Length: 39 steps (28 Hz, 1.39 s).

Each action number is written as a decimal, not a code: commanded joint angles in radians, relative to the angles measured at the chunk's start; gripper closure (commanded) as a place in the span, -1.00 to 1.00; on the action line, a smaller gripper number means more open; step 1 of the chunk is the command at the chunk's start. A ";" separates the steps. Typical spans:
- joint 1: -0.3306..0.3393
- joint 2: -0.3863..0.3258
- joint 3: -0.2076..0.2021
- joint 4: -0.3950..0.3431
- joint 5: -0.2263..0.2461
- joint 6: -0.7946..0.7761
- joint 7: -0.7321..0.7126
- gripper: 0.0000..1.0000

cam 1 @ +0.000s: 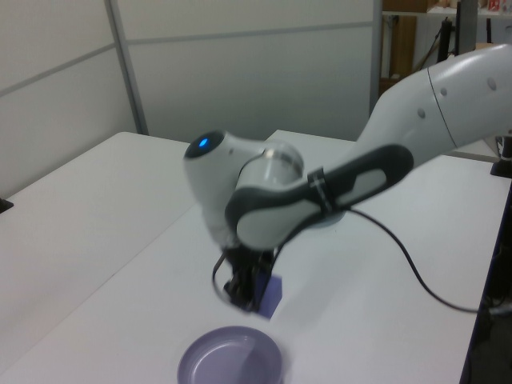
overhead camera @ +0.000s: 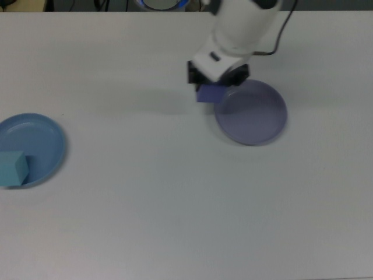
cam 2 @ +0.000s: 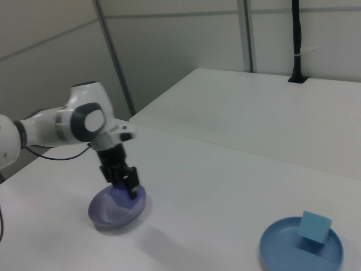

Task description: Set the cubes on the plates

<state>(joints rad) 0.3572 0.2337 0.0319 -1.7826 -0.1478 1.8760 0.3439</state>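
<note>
The indigo cube (overhead camera: 206, 94) hangs above the table with my gripper (overhead camera: 214, 83) shut on it, just off the left rim of the lavender plate (overhead camera: 252, 112) in the top view. In the left view the indigo cube (cam 1: 271, 295) shows beside the gripper (cam 1: 246, 294), over the far edge of the lavender plate (cam 1: 232, 358). In the right view the gripper (cam 2: 127, 182) is above the lavender plate (cam 2: 115, 210) and the cube is hard to pick out. The cyan cube (overhead camera: 12, 168) lies in the sky blue plate (overhead camera: 41, 137) at the top view's left, and the right view shows this cyan cube (cam 2: 314, 226) on the same blue plate (cam 2: 287, 248).
Both plates sit on a white table (overhead camera: 175, 204). A black cable (cam 1: 404, 268) trails from the arm across the table. A second white table (cam 2: 271, 113) stands alongside, separated by a gap.
</note>
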 commanded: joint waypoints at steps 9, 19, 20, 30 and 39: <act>0.111 0.059 -0.006 0.005 -0.042 0.078 0.083 0.32; 0.115 0.093 -0.006 0.000 -0.084 0.110 0.122 -1.00; 0.115 0.093 -0.006 0.000 -0.082 0.110 0.122 -1.00; 0.091 -0.008 -0.018 0.008 -0.027 0.034 0.129 -1.00; -0.027 -0.169 -0.023 0.009 0.027 -0.121 0.095 -1.00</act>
<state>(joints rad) 0.3897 0.1607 0.0158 -1.7462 -0.1518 1.8266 0.4580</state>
